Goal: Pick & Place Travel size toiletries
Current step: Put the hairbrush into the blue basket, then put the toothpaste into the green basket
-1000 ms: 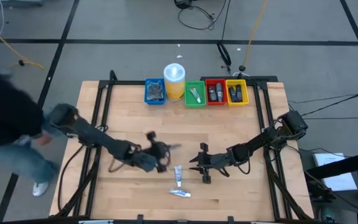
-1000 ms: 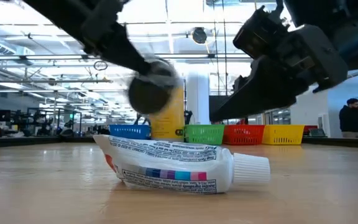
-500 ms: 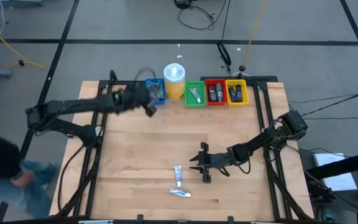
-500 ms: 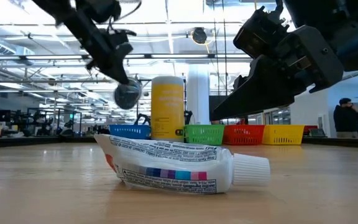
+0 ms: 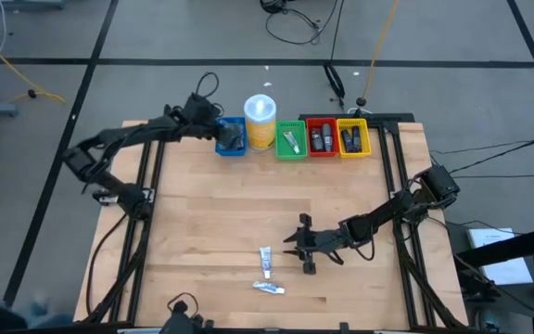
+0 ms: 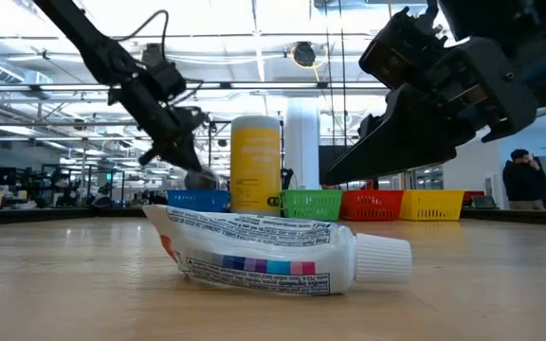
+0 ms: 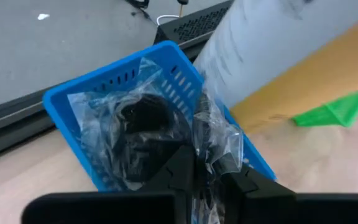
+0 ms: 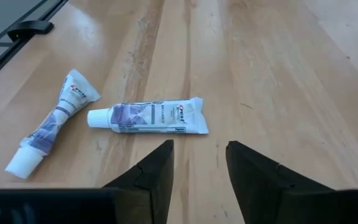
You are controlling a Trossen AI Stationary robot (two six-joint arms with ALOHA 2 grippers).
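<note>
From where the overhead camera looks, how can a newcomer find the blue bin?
Along the table's far edge stands a row of containers. The blue bin is its left end, beside the yellow cylinder. It alone holds clear-wrapped discs, and the left gripper is over it.

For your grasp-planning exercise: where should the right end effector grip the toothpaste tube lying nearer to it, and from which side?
Grip the nearer tube across its flat mid-body, from above. It lies flat with clear wood on both long sides; the right end effector is open just short of it.
</note>
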